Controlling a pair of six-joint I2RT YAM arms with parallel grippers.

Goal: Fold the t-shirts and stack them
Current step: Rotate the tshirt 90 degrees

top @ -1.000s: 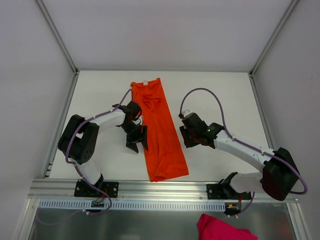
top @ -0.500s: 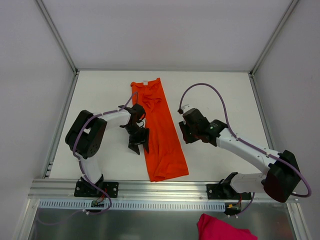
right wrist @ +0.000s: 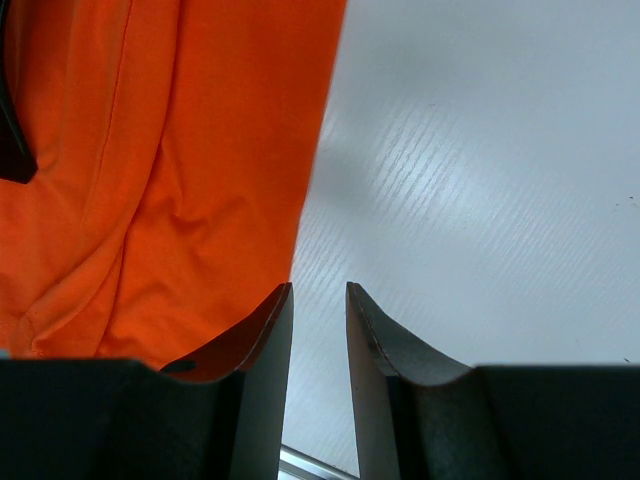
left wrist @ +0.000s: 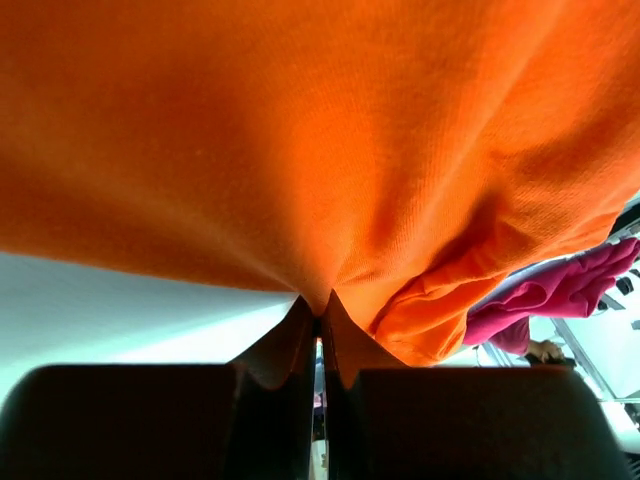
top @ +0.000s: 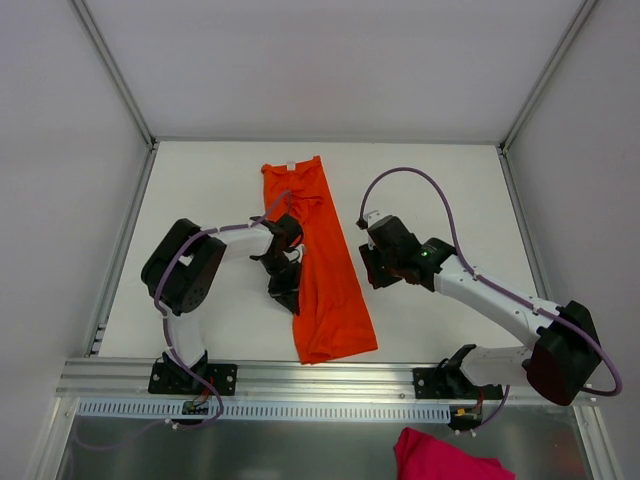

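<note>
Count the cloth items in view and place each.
2. The orange t-shirt lies along the middle of the table; a pink cloth sits past its near edge, lower right. Others may be hidden.

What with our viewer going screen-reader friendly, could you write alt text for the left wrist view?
The left gripper is shut on a pinch of the orange t-shirt, whose fabric fills most of the frame above it. A strip of pale table shows lower left, and a pink cloth shows at the right edge.
</note>
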